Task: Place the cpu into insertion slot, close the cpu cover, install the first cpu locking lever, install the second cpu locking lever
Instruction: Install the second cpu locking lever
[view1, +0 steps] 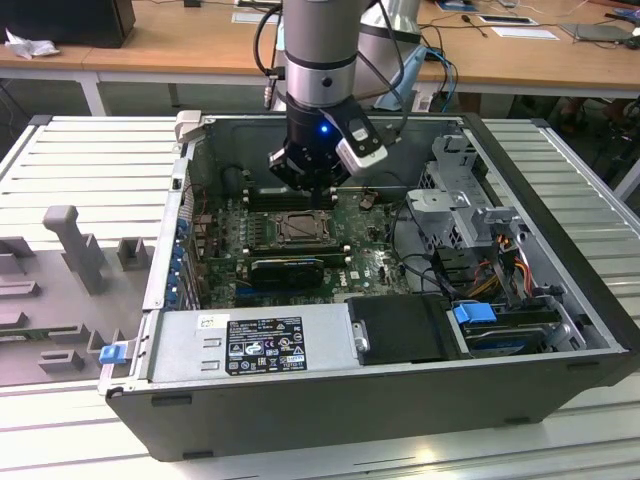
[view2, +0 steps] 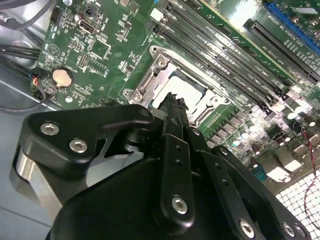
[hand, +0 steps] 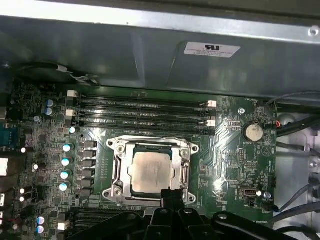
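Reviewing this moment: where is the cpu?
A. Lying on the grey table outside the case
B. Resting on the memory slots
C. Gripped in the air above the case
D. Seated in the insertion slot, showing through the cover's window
D. In the first wrist view the cpu lies flat in the insertion slot, its pale face framed by the cover, with the gripper at the socket's edge.

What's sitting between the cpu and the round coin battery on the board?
In the first wrist view, the cpu cover's metal frame edge, then green board with small components, lie between the cpu and the coin battery.
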